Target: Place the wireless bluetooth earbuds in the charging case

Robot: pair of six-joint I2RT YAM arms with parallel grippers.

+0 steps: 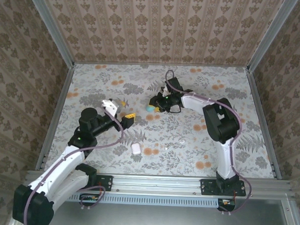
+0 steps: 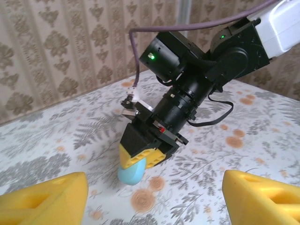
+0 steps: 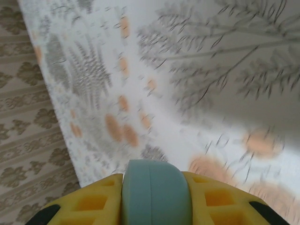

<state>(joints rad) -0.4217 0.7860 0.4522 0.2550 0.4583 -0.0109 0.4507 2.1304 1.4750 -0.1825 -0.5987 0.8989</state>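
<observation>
**Right jaws and case.** The teal charging case point(image 3: 154, 192) is pinched between the yellow pads point(image 3: 89, 204) of the right jaws, which are closed onto it. Its lower end sits at or just above the tabletop point(image 1: 188, 139); I cannot tell which. The seam runs upright between the pads, and I judge the case shut.

**Left jaws.** They stand wide apart and empty, near the teal case on its left, facing it.

**Other items.** A white case point(image 1: 136, 148) lies well apart from the teal case, toward the arm bases. A pale speck point(image 1: 167, 149), also on the base side of the teal case, may be one of the earbuds, but it is too small for me to say.

**Hazards, as I judge them.**
- The pads press the two halves together, so any attempt to lift the lid would drag the case out of the grip.
- The rounded shell could twist or slip out if the left jaws nudge it.
- Neither arm holds a bud, and one that tiny could skid away under foam pads.
</observation>
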